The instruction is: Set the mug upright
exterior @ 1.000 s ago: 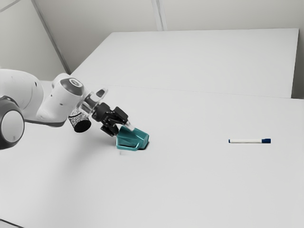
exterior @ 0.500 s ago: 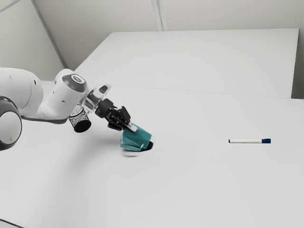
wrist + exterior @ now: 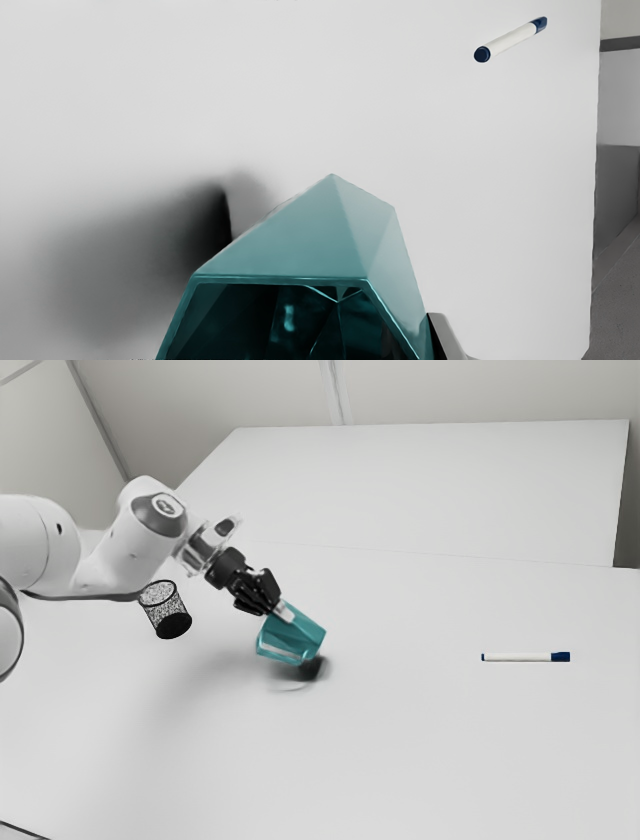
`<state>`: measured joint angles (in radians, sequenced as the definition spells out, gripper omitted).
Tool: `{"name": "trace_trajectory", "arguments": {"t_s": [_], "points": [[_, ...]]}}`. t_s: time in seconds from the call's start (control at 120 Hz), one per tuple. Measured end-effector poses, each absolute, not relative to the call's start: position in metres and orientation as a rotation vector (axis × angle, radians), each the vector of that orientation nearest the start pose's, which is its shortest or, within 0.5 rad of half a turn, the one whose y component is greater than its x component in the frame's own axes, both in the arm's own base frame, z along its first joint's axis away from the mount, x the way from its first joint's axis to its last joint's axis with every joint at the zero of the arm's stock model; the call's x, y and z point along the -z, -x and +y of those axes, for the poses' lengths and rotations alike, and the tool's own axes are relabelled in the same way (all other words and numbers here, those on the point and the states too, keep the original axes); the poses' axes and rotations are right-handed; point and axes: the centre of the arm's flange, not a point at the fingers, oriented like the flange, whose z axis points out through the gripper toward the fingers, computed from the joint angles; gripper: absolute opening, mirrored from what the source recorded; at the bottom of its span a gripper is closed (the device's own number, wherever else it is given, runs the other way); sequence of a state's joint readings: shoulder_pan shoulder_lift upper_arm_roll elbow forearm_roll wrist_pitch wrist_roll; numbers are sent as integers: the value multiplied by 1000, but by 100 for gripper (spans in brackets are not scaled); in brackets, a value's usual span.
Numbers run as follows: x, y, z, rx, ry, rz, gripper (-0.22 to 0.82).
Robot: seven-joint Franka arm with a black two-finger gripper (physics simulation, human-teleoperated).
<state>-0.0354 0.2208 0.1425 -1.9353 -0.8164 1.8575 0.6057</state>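
Note:
The teal faceted mug (image 3: pixel 292 637) is tilted in the air just over the table, its shadow beneath it. My gripper (image 3: pixel 284 612) holds it from its upper left side in the exterior view, shut on the mug's wall. In the wrist view the open mouth of the mug (image 3: pixel 295 235) faces the camera. There my gripper (image 3: pixel 421 336) has one finger against the outside of the wall, and a dark shape shows faintly inside; the rest of the mug's lower part is cut off.
A white marker with blue ends (image 3: pixel 525 657) lies on the white table (image 3: pixel 420 760), toward the exterior view's right. A speckled mesh cup with a black bottom (image 3: pixel 166 610) is near the arm, on the exterior view's left. The table's edge shows in the wrist view.
My gripper has closed on the mug and risen, moving slightly to the exterior view's right. The mug has come up off the table with it and turned. Marker and mesh cup have stayed put.

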Motion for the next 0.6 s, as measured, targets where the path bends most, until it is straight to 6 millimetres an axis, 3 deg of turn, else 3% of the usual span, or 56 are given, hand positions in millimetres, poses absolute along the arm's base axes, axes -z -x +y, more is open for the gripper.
{"name": "trace_trajectory", "arguments": {"t_s": [0.117, 0.225, 0.442, 0.6], "points": [[-411, -578, -27, -22, -2523, -376, -17], [-431, -571, -54, -10, -2687, -609, -18], [-421, -548, -101, 102, -3013, -1032, -18], [-404, -546, -117, 148, -3193, -1160, -18]]}}
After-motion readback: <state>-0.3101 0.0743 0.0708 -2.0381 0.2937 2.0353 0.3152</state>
